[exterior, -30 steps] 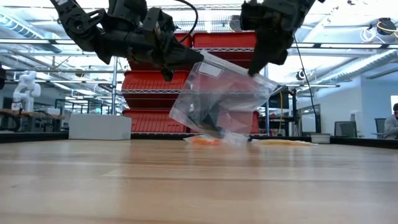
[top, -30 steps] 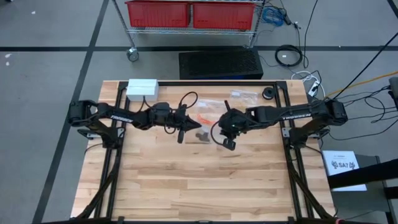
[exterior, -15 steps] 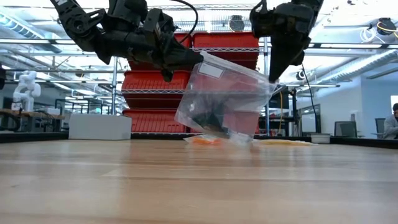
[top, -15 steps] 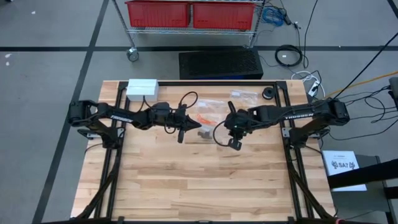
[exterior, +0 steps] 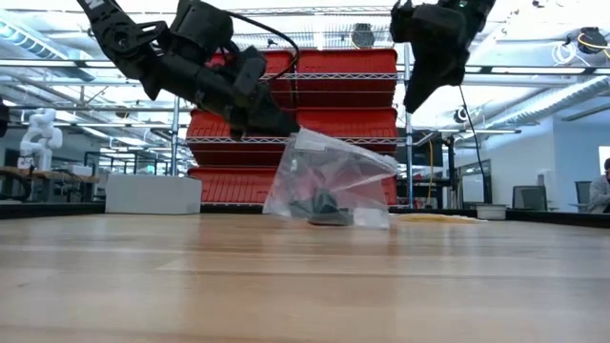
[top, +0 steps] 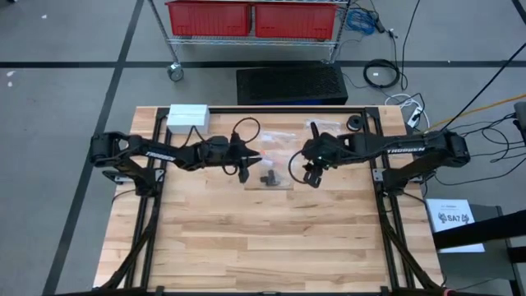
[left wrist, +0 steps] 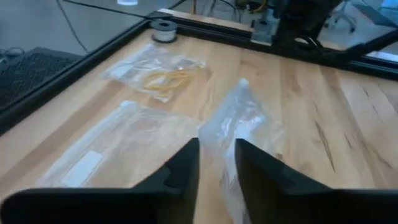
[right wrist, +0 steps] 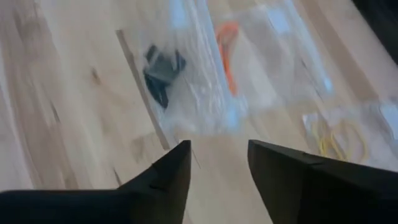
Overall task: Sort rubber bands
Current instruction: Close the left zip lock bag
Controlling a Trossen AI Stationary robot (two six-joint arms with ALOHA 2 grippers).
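Clear bag point(exterior: 329, 186) sags between parted hands, touching only the left.

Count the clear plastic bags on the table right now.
3. Bag with black bands, between the grippers; bag with orange bands, flat beside it; bag with yellow bands, nearer the table's far edge. More may be hidden.

Red bins point(top: 253, 18) on wire shelving point(top: 341, 45); grey floor point(top: 57, 99).

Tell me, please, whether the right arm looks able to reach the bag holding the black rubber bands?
Probably yes: the right gripper hangs open just above that bag, with nothing between them. The left gripper sits at the bag's other top corner.
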